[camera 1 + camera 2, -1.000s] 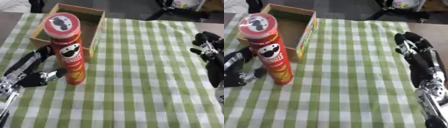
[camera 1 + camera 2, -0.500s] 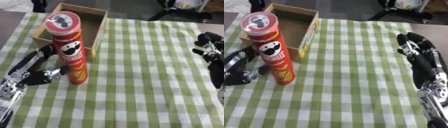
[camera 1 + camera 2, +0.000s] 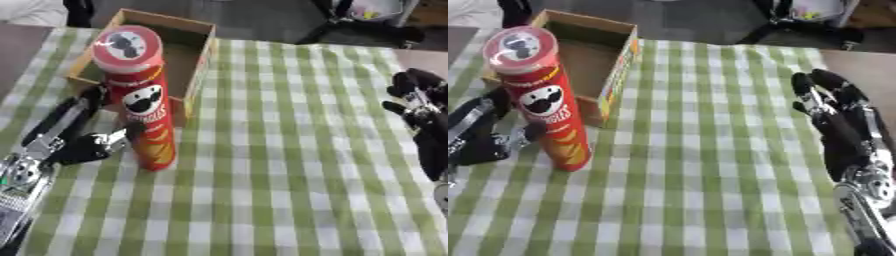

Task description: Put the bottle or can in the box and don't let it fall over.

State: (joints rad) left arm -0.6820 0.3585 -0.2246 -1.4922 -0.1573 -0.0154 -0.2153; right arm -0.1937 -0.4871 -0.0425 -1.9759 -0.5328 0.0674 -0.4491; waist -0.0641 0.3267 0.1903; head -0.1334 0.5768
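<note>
The can (image 3: 140, 100) now stands a little nearer the box (image 3: 197, 60) than before, upright on the checked cloth (image 3: 280, 175). The left hand (image 3: 74, 142) is open at its lower half, fingers (image 3: 66, 117) behind, thumb in front. The right eye view shows the right hand (image 3: 837, 130) whole, fingers released.

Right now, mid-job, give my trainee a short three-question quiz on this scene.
1. True or false: the chips can already stands inside the box.
2. Which hand is at the can? A) left hand B) right hand
3. Fill in: the can stands ____ on the checked cloth.

Key: 1 false, it stands on the cloth in front of the box. 2 A, its fingers and thumb flank the can's lower half. 3 upright.
</note>
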